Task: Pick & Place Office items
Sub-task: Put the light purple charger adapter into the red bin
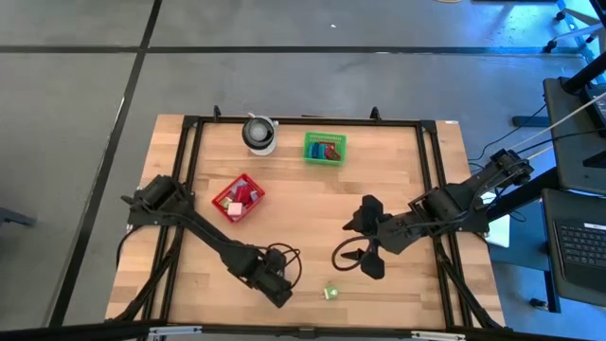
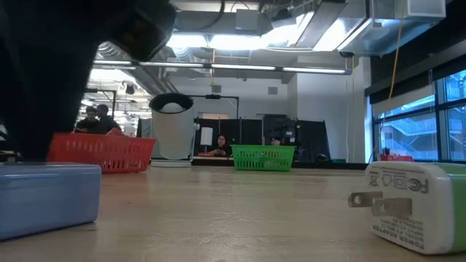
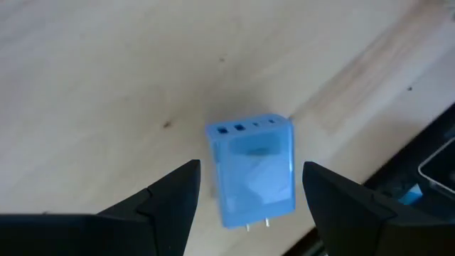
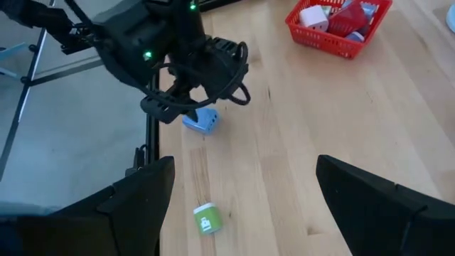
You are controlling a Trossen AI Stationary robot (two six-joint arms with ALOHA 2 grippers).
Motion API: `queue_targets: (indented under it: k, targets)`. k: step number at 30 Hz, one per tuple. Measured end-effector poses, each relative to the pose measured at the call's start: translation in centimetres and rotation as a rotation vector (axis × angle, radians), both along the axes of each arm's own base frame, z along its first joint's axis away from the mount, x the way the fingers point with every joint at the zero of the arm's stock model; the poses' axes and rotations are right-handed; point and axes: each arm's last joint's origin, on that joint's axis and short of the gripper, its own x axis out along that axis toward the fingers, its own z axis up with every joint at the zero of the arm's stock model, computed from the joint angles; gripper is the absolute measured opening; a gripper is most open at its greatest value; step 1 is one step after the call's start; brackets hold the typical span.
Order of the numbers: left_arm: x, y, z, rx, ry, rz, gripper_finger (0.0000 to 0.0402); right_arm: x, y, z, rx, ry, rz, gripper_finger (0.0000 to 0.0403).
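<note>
1. Hovering over the front edge of the wooden desk [image 1: 312, 213], my left claw [image 3: 249, 206] stands part open, its two dark fingers [image 3: 170, 203] on either side of a small blue translucent plug-in charger block [image 3: 252, 171] without touching it.
2. That blue block lies flat on the wood near the front edge, left of the middle, its two metal prongs pointing back toward my wrist; from the right wrist camera it shows just under my left claw [image 4: 178, 107] as a blue block [image 4: 201, 119].
3. A small green-and-white plug block [image 1: 330, 292] lies on its side close by, also near the front edge, to the right of my left claw and apart from the blue one.
4. My right claw [image 1: 365, 260] hangs spread wide over the desk right of centre, holding nothing.
5. A red mesh basket [image 1: 238, 197] sits left of the desk's middle with white and red blocks inside.
6. A green rectangular basket [image 1: 324, 148] sits near the back edge with several small coloured pieces in it.
7. A white cylinder with a dark top [image 1: 259, 134] stands just left of the green basket, by the back edge.
</note>
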Motion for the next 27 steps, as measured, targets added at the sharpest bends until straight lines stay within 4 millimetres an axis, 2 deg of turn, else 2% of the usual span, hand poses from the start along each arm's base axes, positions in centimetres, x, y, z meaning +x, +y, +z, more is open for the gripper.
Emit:
queue_targets:
  k: [11,13,15,22,27]
  targets:
    - [0.6,-0.9,-2.1,-0.006,0.045,0.053,0.0244,-0.1,0.1,-0.1,-0.026,0.007,0.043,0.0345]
    - [0.5,-0.7,-2.8,0.021,0.065,0.060,0.0244,-0.1,0.1,-0.1,-0.032,0.008,0.062,0.0345]
    - [0.7,-0.6,-2.6,0.034,0.039,0.074,0.0244,-0.1,0.1,-0.1,-0.044,0.006,0.074,0.0345]
    - [0.2,1.1,-3.0,0.120,0.163,0.140,0.0237,-0.1,0.1,-0.1,-0.077,0.001,0.104,0.0345]
    - [0.4,1.6,-3.1,0.103,0.182,0.163,0.0224,-0.1,0.1,-0.1,-0.086,-0.001,0.113,0.0346]
